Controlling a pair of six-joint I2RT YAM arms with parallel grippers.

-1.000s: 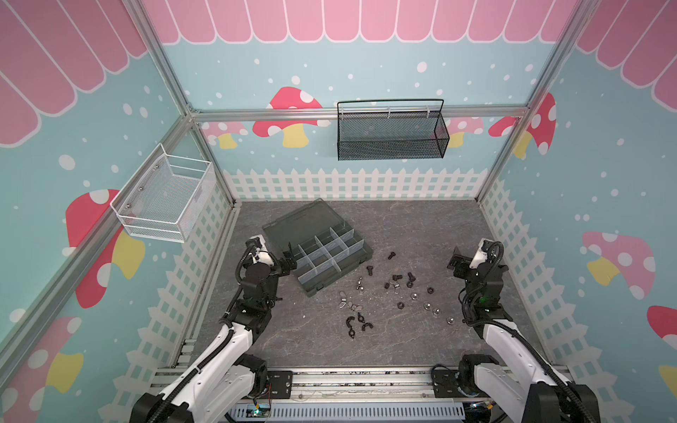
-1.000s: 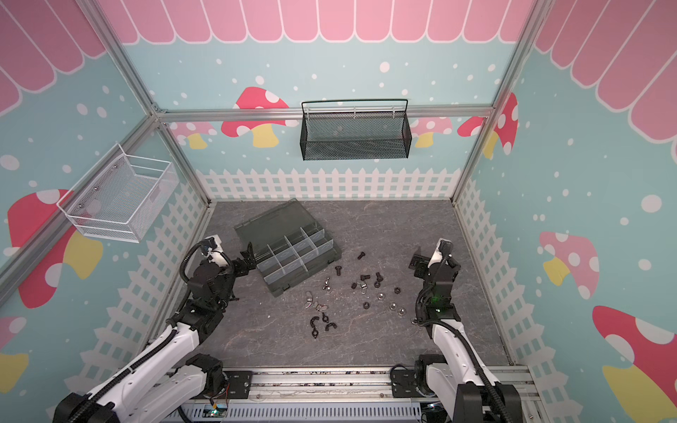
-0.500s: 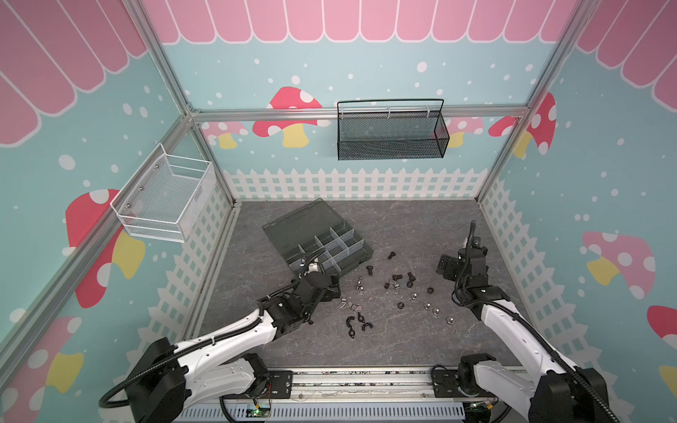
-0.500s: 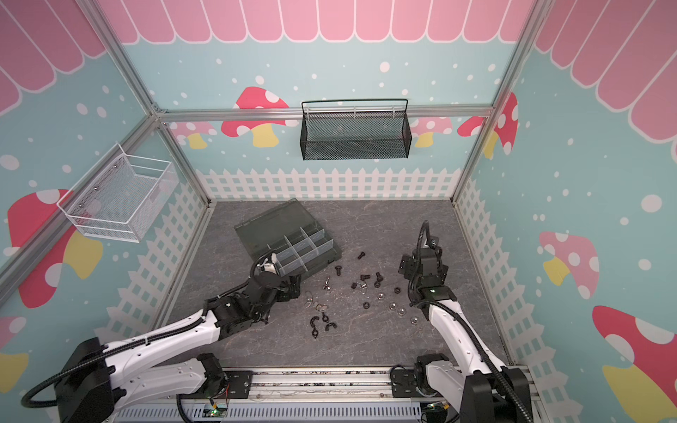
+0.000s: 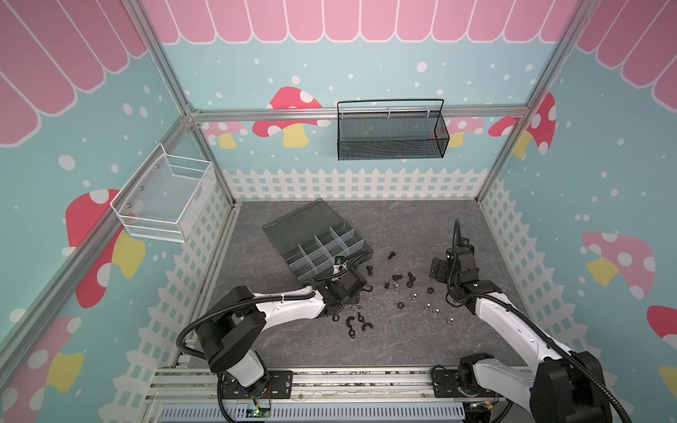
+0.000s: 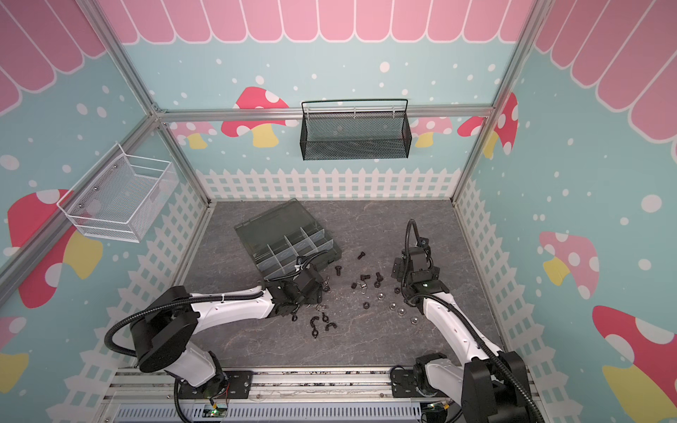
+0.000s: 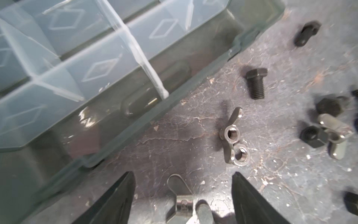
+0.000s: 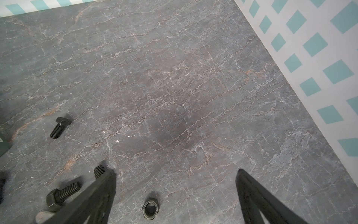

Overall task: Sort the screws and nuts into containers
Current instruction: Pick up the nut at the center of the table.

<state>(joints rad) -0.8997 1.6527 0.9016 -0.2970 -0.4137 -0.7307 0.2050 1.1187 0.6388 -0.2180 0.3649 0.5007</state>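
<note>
Left end effector (image 7: 183,195) and right end effector (image 8: 175,195) both gape, lowered.

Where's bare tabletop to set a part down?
Free: far right corner, between the right gripper and fence; near strip before the rail. Crowded: scattered screws and nuts between the organizer box and right arm.

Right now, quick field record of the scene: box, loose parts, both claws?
box: organizer, lid open, compartments look empty
loose parts: screws and nuts scattered on table, beside the box
left claw: open, low over a silver wing nut lying between its fingers, not gripped
right claw: open, above the table, holding nothing
sorted so far: none visible
</note>
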